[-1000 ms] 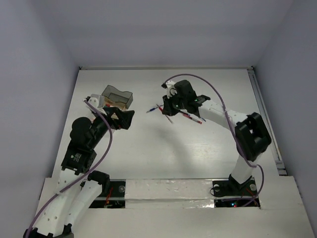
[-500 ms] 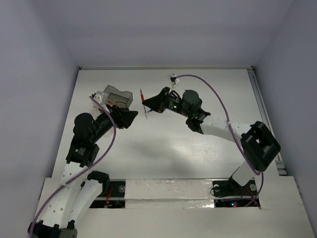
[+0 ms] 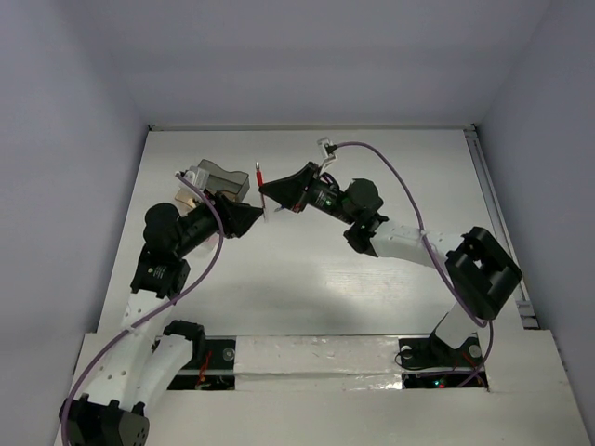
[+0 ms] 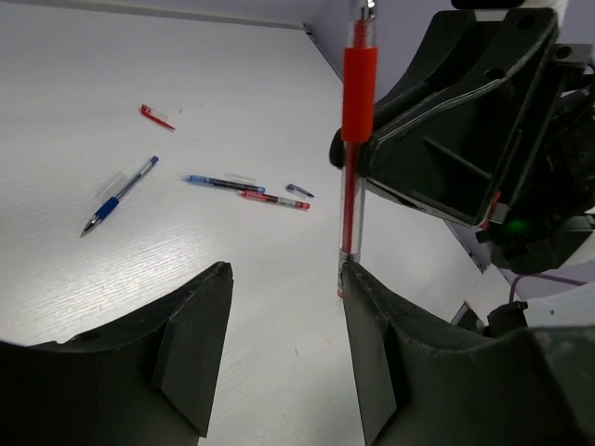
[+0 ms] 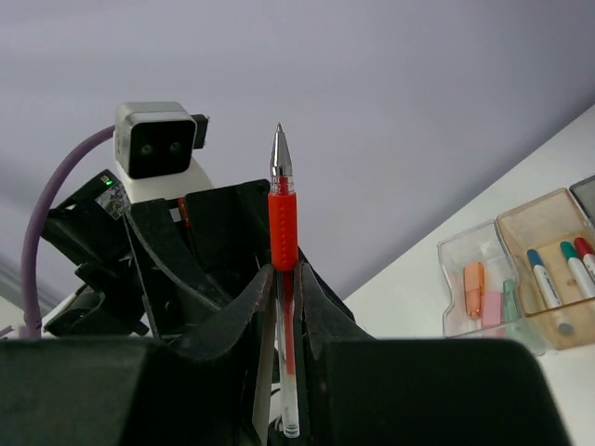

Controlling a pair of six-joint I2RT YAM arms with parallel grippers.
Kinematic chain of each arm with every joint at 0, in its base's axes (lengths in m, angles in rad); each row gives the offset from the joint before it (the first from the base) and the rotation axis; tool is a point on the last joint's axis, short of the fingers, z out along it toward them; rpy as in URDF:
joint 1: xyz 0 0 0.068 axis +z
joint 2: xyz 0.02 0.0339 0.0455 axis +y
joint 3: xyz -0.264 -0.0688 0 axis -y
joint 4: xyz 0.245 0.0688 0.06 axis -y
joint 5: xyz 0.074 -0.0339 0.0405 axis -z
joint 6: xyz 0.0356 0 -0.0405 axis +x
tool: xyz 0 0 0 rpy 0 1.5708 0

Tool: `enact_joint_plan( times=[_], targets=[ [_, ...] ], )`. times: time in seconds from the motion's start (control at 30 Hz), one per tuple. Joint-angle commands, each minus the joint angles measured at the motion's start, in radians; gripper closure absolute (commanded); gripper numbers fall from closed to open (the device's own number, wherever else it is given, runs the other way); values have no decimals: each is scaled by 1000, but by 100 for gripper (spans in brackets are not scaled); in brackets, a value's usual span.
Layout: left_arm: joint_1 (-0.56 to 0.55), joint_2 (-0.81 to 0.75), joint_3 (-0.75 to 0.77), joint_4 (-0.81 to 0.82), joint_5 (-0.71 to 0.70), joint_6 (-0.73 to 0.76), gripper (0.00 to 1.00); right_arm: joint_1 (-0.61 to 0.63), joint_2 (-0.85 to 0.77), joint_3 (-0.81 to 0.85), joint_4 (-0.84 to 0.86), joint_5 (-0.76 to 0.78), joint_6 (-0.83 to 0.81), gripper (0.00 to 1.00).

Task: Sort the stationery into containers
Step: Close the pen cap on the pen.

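My right gripper point(image 5: 289, 279) is shut on a red pen point(image 5: 283, 232), holding it upright by its clear barrel with the red grip and tip above the fingers. In the top view the red pen point(image 3: 261, 190) hangs between the two grippers, just right of the smoky grey container point(image 3: 219, 177). My left gripper point(image 4: 284, 274) stands open with nothing between its jaws. The red pen point(image 4: 356, 102) rises just beyond the tip of its right finger point(image 4: 372, 353). Clear containers point(image 5: 454, 321) at the right hold an orange eraser point(image 5: 474, 279) and capped markers point(image 5: 542, 274).
In the left wrist view loose stationery lies on the white table: a blue pen point(image 4: 119, 195), a blue-ended pen point(image 4: 223, 183), a red one point(image 4: 272, 199), a small red piece point(image 4: 156, 116). The right arm point(image 3: 409, 237) stretches across the middle. Grey walls enclose the table.
The right arm swung left from the loose pens, carrying the red pen up to the left gripper. The left gripper's jaws have narrowed, and it reached slightly toward the pen.
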Motion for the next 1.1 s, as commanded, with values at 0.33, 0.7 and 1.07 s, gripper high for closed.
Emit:
enact_joint_plan(
  times=[0.33,0.7,1.07],
  targets=[
    [8,-22,-26,161,129,-49,68,31,66,70,106,-18,50,100],
    [8,-9,-26,153,126,-49,73,31,65,80,111,-30,55,100],
    [8,-12,-14,124,97,-32,100,40,68,80,112,-41,55,100]
  ],
)
